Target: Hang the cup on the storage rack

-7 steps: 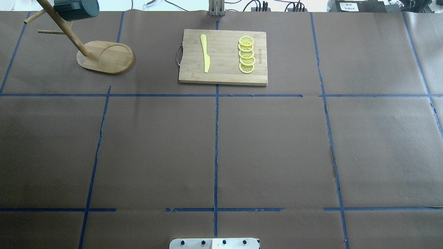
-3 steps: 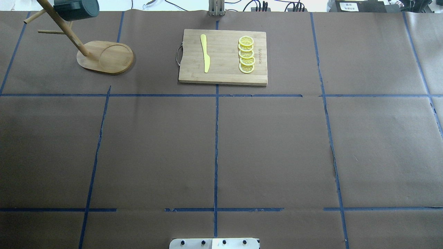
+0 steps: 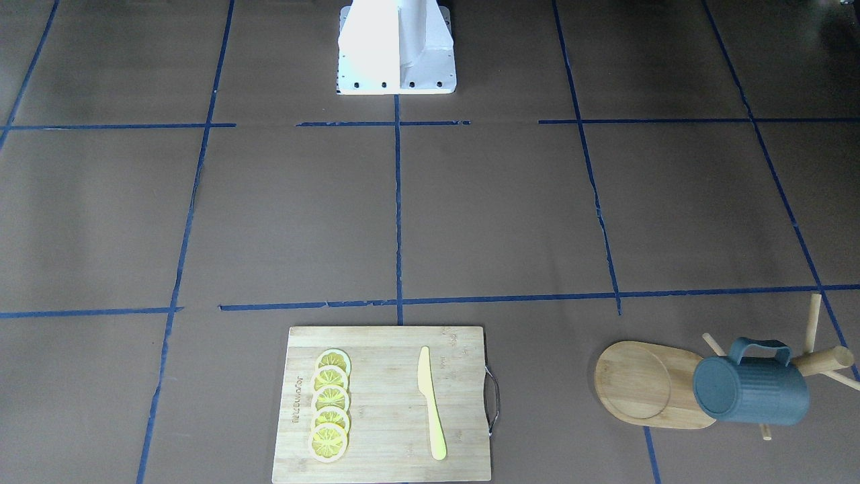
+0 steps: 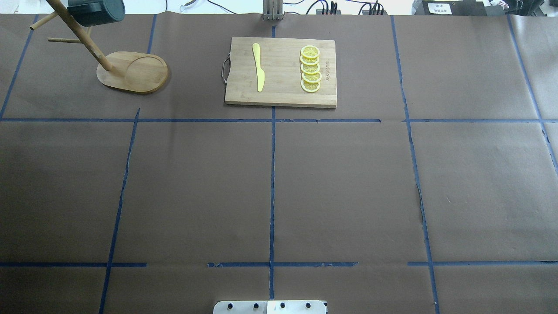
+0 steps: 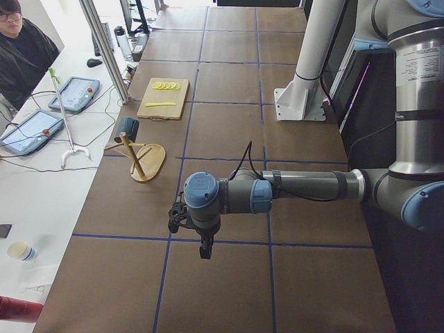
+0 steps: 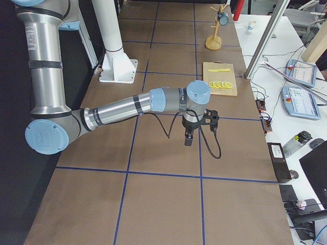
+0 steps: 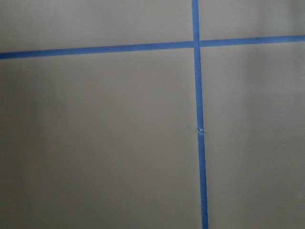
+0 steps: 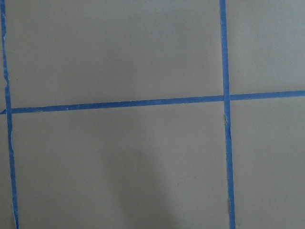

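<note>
Pointing down at the table, the left gripper (image 5: 205, 252) hangs high over bare brown paper, and the right gripper (image 6: 188, 140) does the same at its own end. Each shows only in a side view, so I cannot tell whether either pair of jaws is spread or pressed together. Neither has anything near it. Both wrist cameras show only paper crossed by blue tape lines (image 7: 199, 143).

The cup (image 3: 752, 393) is well apart from both grippers, off the table and hung on the storage rack (image 3: 638, 383). It lies on its side with its flat bottom turned over the rim of the rack's oval base and its loop handle up by the post. Which peg carries it I cannot tell. From the left gripper the rack stands farther along the table and out toward the operators' edge. From the right gripper it is at the far end.

Between the right gripper and the rack lies a bamboo cutting board (image 3: 393, 376) with a metal handle. On it are a yellow knife (image 3: 430, 403) and a row of five overlapping lemon slices (image 3: 330, 413).

Back from both grippers stands the robot's white pedestal (image 3: 396, 47). Past the table's outer edge runs a white bench with two teach pendants (image 5: 73, 94), cables and a paper cup (image 5: 19, 250). A person (image 5: 24, 52) in dark clothes sits there.
</note>
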{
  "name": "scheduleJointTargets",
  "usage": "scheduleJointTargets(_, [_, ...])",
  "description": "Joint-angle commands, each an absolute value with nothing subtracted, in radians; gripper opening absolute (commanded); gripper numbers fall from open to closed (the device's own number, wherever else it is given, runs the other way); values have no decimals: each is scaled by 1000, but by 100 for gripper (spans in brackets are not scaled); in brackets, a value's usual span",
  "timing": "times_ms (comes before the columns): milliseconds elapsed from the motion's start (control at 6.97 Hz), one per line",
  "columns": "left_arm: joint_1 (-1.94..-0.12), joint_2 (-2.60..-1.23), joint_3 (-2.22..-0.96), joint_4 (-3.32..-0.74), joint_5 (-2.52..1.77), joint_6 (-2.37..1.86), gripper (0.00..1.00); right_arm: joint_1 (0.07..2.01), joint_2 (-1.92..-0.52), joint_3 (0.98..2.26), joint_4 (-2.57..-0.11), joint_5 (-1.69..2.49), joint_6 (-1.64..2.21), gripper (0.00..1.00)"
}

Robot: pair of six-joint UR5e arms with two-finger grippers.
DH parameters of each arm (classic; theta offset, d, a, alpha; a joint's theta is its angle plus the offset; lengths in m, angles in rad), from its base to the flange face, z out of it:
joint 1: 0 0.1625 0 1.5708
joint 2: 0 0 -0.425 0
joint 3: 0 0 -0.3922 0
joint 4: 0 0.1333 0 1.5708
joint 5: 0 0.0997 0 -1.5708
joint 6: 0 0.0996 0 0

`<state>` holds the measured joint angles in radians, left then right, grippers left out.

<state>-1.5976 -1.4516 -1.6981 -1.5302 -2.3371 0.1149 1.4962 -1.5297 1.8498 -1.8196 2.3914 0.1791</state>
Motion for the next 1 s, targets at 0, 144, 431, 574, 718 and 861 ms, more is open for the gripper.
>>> scheduleJointTargets(0, [-1592,-1459,-1706,-1531,-2336,115,100,1497,-1546,1848,-1818,2385,178,100])
scheduleJointTargets(144, [-1594,-1459,-1704,-1531,-2336,115,100,1497,-1574,1847,-1816,2384,145,100])
scheduleJointTargets(431, [-1594,-1460,-1704,-1531,-2341,115,100,1537,-1615,1783,-1816,2381,-39,100])
scheduleJointTargets(574, [-1594,-1460,-1704,-1531,-2342,115,100,1555,-1615,1738,-1816,2379,-88,100])
scheduleJointTargets(718, [-1594,-1460,-1706,-1531,-2342,115,100,1575,-1617,1689,-1786,2379,-106,100])
scheduleJointTargets(861, [-1594,-1460,-1706,-1531,-2344,115,100,1588,-1638,1625,-1672,2379,-106,100])
